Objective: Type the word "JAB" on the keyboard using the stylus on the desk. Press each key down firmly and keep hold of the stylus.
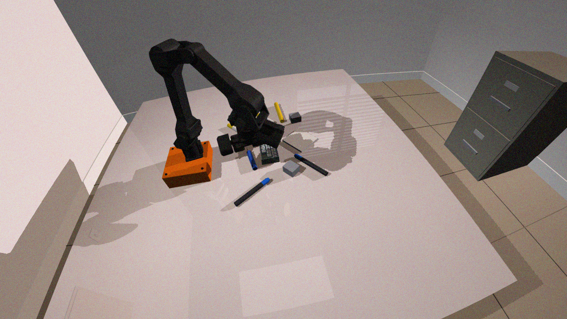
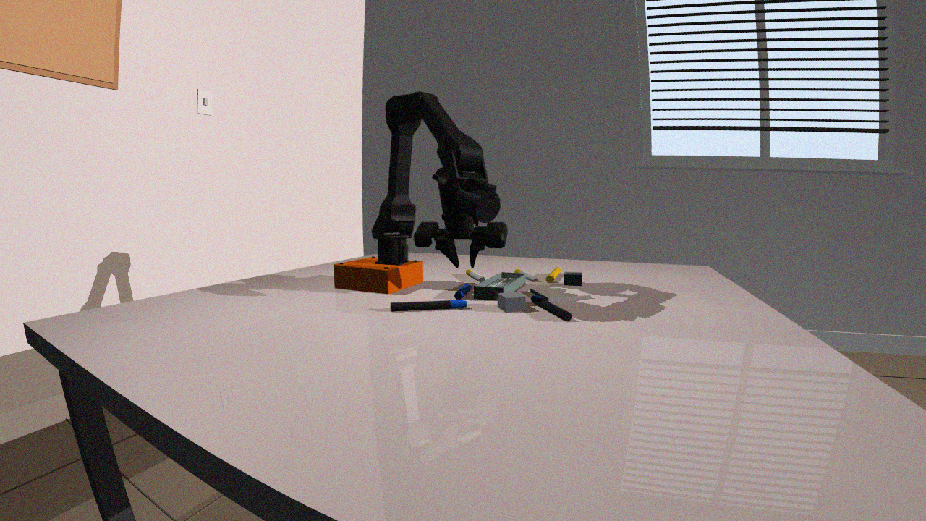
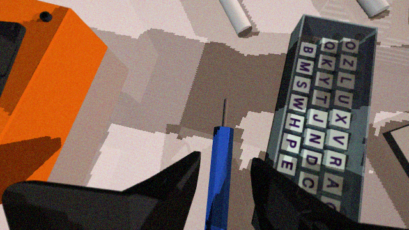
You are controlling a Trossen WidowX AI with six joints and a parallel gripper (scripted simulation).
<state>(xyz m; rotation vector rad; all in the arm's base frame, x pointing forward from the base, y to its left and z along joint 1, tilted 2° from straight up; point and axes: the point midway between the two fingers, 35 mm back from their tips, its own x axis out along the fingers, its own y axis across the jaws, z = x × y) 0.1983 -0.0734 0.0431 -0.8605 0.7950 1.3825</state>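
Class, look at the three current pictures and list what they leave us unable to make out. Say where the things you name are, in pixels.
- Keyboard [image 1: 269, 160] [image 2: 495, 291] [image 3: 367, 134]: its lower end in the wrist view, cut off by the frame edge and covered by a claw finger.
- Blue stylus [image 1: 251, 159] [image 2: 462, 291] [image 3: 220, 172]: its back end in the wrist view, cut off by the bottom edge.
- Key letters: too small in the top view.
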